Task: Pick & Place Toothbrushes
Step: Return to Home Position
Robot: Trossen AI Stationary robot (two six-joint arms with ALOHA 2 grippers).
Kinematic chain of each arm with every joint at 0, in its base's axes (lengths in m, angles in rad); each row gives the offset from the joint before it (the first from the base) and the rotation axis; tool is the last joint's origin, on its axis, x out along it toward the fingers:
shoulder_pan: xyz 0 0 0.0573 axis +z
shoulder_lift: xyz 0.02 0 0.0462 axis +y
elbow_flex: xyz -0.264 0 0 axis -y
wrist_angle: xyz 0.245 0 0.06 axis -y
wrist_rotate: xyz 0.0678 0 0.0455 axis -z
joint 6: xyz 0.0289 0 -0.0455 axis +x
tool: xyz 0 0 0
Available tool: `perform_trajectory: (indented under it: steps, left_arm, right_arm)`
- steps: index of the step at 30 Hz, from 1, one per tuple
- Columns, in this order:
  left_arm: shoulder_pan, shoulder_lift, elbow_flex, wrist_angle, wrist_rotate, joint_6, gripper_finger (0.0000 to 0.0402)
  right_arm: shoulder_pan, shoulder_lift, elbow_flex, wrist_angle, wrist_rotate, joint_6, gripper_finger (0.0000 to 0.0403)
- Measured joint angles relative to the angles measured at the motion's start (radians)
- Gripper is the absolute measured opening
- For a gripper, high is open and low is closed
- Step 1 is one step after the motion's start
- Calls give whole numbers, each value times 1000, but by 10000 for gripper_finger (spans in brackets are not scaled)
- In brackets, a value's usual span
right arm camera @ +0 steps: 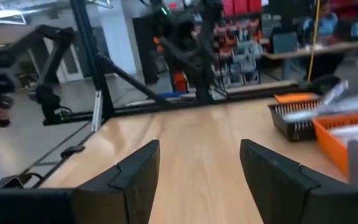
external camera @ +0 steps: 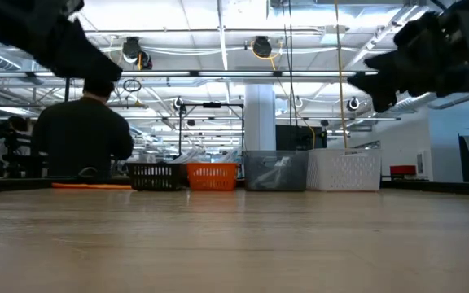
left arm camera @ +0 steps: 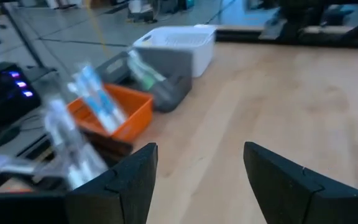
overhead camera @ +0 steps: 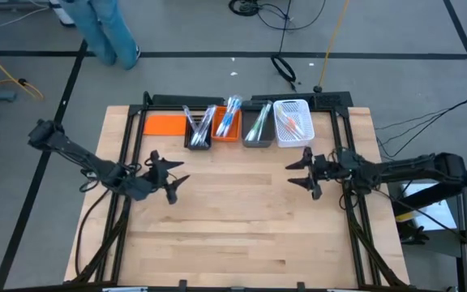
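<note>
**Table.** Pale wooden table [overhead camera: 233, 235] with black frame rails along its sides.

**Bins.** Four stand side by side in one row at the far edge: small black mesh bin [overhead camera: 199, 146], orange plastic bin [overhead camera: 225, 138], translucent grey bin [overhead camera: 257, 144] and white lattice bin [overhead camera: 293, 143]. A flat orange sheet [overhead camera: 164, 123] lies just beside the black mesh bin.

**Toothbrushes.** The thin wrapped toothbrushes [overhead camera: 201, 123] are all inside the bins.
- Black mesh bin: pale ones in shiny clear wrappers, leaning.
- Orange plastic bin: blue-and-white ones.
- Translucent grey bin: greenish ones.
- White lattice bin: orange-pink ones, lying flat.

**Hard to make out.**
- In the low view the bin walls hide nearly all the toothbrushes.
- In the left wrist view they are smeared streaks, and the white lattice bin's contents sit behind its wall.
- Their number cannot be told.
- Lettering on the wrappers cannot be made out.

**Left gripper** [overhead camera: 173, 173]. It hovers over the table, near the black mesh bin. Its fingers are spread wide with nothing between them.

**Right gripper** [overhead camera: 297, 172]. It hovers near the white lattice bin, likewise wide apart and empty. In the low view both arms are cut off at the upper corners.

**Person** [overhead camera: 108, 32]. The person stands beyond the table, and the high view shows only the blue trousers.
</note>
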Motion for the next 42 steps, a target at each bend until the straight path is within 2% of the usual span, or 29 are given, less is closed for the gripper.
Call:
perform_trajectory:
  steps: [6, 8, 10, 13, 19, 22, 26, 29, 37, 42]
  left_arm:
    - [14, -3, -101, 7, -111, -116, 241]
    - [17, -7, -132, 8, -105, -176, 241]
    - [10, -18, -165, 9, -57, -209, 241]
    - [-15, -35, -232, 51, -20, -259, 241]
    - [-73, -68, -413, 299, -17, -259, 241]
    - [-90, -73, -410, 293, -21, -259, 241]
    - [-89, -72, -414, 279, -33, -183, 241]
    - [-84, -72, -414, 316, -34, -213, 241]
    - [-84, -72, -414, 328, -27, -227, 241]
    - [-84, -72, -414, 327, -26, -203, 241]
  right_arm:
    - [76, 6, -25, -5, 63, -73, 214]
    - [98, 8, -26, -2, 86, -89, 214]
    - [116, 16, -26, -11, 105, -89, 214]
    - [130, 16, -27, -35, 100, -27, 214]
    - [132, 17, -28, -57, 101, 48, 214]
    - [132, 17, -28, -54, 101, 44, 214]
    - [132, 17, -29, -55, 101, 44, 215]
    - [132, 8, -29, -61, 101, 44, 215]
    - [91, -228, -29, -129, 100, 44, 215]
    - [57, -350, -29, -105, 101, 44, 215]
